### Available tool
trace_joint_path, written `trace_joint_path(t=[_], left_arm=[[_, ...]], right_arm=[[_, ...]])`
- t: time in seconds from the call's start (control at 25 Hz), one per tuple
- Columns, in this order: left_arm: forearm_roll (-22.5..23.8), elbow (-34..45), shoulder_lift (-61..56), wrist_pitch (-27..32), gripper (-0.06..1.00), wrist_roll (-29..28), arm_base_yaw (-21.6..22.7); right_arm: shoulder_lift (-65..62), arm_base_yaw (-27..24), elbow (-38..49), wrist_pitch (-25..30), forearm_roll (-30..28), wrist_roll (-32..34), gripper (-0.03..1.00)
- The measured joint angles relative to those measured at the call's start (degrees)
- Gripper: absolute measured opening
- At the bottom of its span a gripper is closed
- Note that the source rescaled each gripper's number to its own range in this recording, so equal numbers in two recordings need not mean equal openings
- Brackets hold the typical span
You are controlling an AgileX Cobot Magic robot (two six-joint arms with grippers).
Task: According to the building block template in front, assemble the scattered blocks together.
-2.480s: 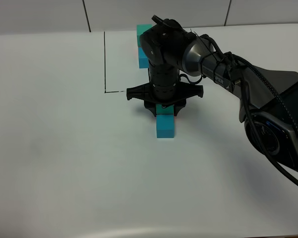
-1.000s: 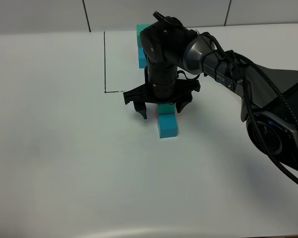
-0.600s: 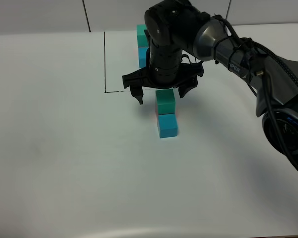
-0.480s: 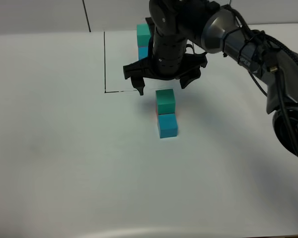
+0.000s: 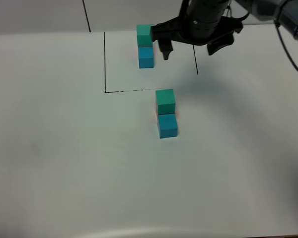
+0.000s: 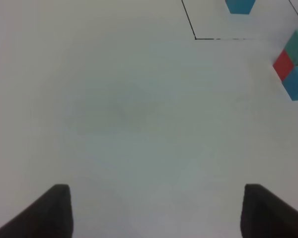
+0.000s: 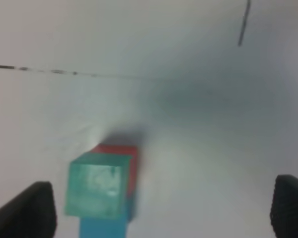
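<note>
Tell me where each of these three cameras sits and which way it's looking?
Exterior high: mounted above, looking down at the table, assembled blocks, template; shows the open right pincer.
Left wrist: faces bare table; its finger tips show.
Right wrist: looks down on the blocks.
All three share the assembled blocks.

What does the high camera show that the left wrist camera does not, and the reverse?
Only the high view shows the right gripper, open and empty above the table, and the whole model inside the black lines. Only the left wrist view shows the left gripper, open over bare table, and the red cube clearly. Both show the stacked green cube and blue cube.
</note>
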Motion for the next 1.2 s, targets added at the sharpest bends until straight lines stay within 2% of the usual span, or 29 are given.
trace_joint_path(t=[0.32, 0.48, 0.76, 1.0, 1.2], left_arm=[[0.0, 0.0, 0.0, 0.0, 0.51, 0.0, 0.0], [0.0, 0.0, 0.0, 0.0, 0.51, 0.0, 0.0], [0.0, 0.0, 0.0, 0.0, 0.51, 0.0, 0.0], [0.0, 0.0, 0.0, 0.0, 0.51, 0.0, 0.0], [0.0, 0.0, 0.0, 0.0, 0.51, 0.0, 0.0]], right_arm=[[-13.0, -10.8, 17.1, -0.4, -4.9, -1.0, 0.82], [-22.2, -16.3, 28.1, -4.5, -5.5, -1.1, 0.82], [-37.5, -22.7, 44.7, -12.4, -8.3, -0.8, 0.82], [-46.4, -24.5, 48.2, -13.1, -11.3, 0.8, 0.82], [-48.4, -24.5, 48.3, -11.0, -12.5, 1.8, 0.82]])
